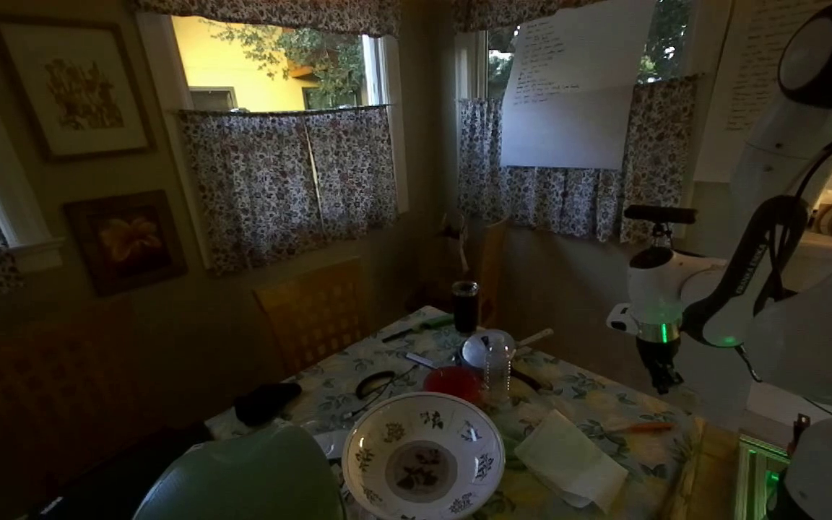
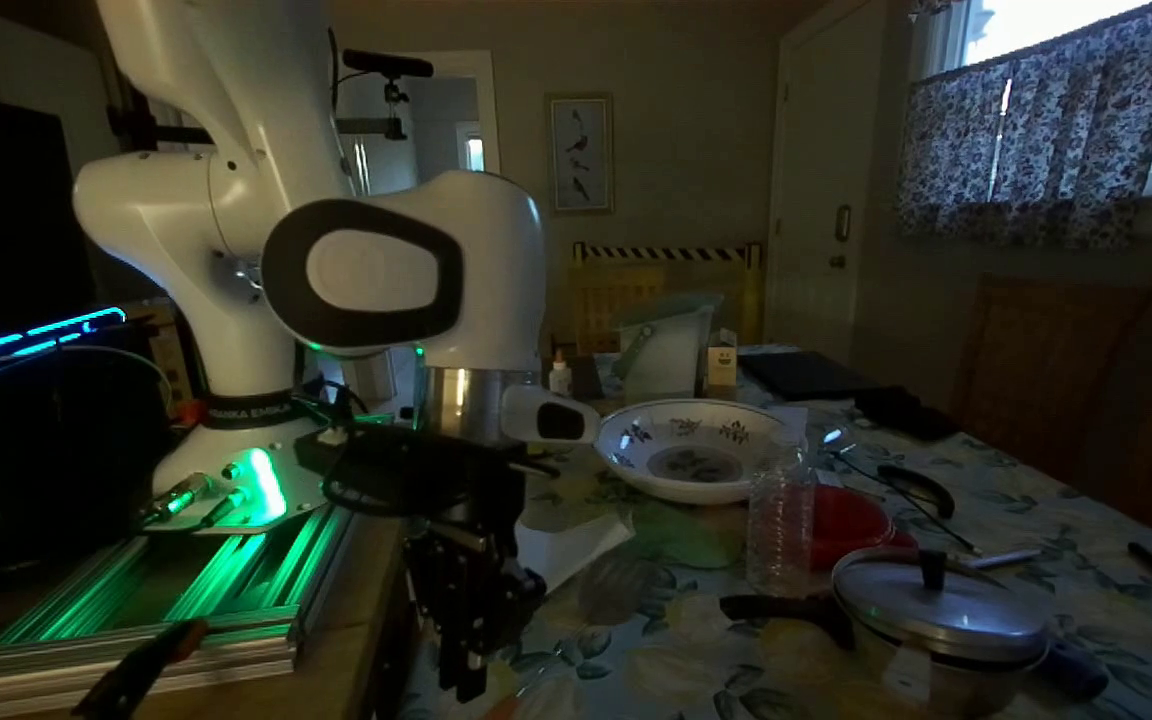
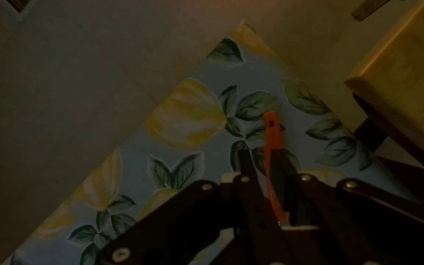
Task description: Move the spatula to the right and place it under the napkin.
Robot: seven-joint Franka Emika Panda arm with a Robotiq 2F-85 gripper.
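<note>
Orange spatula (image 1: 648, 427) lies on tablecloth (image 1: 589, 393), right of napkin (image 1: 569, 461); whether its tip goes underneath, cannot tell. In wrist view, gripper (image 3: 261, 158) partly hides it; jaws narrow, close together.

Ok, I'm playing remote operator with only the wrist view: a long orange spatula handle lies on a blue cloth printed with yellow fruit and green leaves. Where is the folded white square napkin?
Observer: The folded white napkin lies beside a large round white bowl with a plant pattern, as seen in both exterior views.
Operator: Does what I'm looking at touch it?
Observer: No; in an exterior view the long orange spatula handle lies apart from it. Where the spatula's other end stops is too dim to tell.
Operator: And am I down on the surface?
Observer: No; in an exterior view the black two-fingered gripper hangs above the fruit-printed tablecloth, near a corner.
</note>
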